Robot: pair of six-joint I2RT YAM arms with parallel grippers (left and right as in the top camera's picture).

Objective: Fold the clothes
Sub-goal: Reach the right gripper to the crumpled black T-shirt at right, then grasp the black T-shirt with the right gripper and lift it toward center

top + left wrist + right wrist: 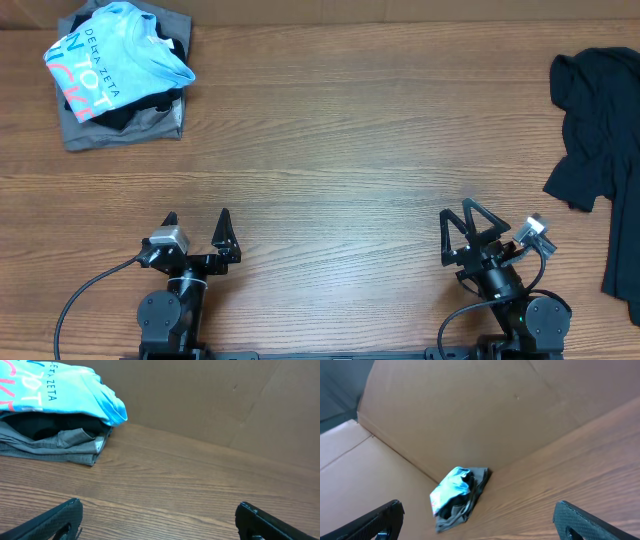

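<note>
A pile of folded clothes (pixel 118 75) lies at the far left corner of the table: a light blue printed shirt on top of a black and a grey garment. It also shows in the left wrist view (pixel 55 405) and small in the right wrist view (pixel 456 496). A crumpled black garment (pixel 600 140) lies unfolded at the far right edge. My left gripper (pixel 196 232) is open and empty near the front edge, left of centre. My right gripper (pixel 468 225) is open and empty near the front edge, right of centre. Neither touches any cloth.
The wooden table (pixel 340 150) stretches between the two clothes piles. A cardboard wall (pixel 210 395) stands along the far edge and the left side (pixel 445 415).
</note>
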